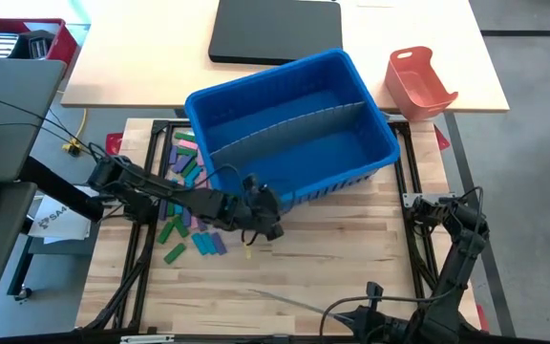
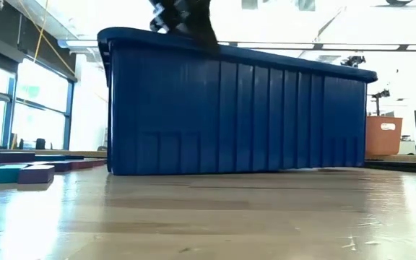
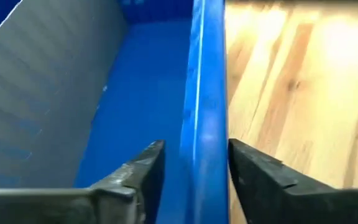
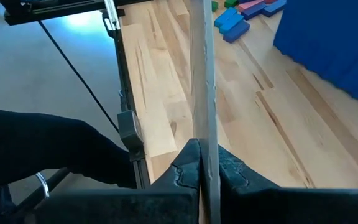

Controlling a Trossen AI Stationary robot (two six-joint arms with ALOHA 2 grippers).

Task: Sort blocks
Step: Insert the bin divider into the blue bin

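The big blue bin (image 1: 294, 124) sits at the table's (image 1: 351, 258) far edge. The left gripper (image 3: 194, 168) has its fingers apart, straddling the bin's near rim, holding nothing (looks like bin-nudging, not sorting yet). The blocks (image 1: 187, 205) are piled by the left edge. The right gripper (image 4: 202, 163), at the near right corner, is clamped on a thin grey strip (image 4: 202, 81). Next I'd guess it needs to bring the strip to the bin.

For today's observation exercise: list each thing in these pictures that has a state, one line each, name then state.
Left gripper: open, fingers either side of the bin's near rim.
Right gripper: shut on a thin grey sheet.
Bin: upright, grey divider standing inside.
Blocks: loose on the table, outside the bin.
Tray: upright, on the far table.
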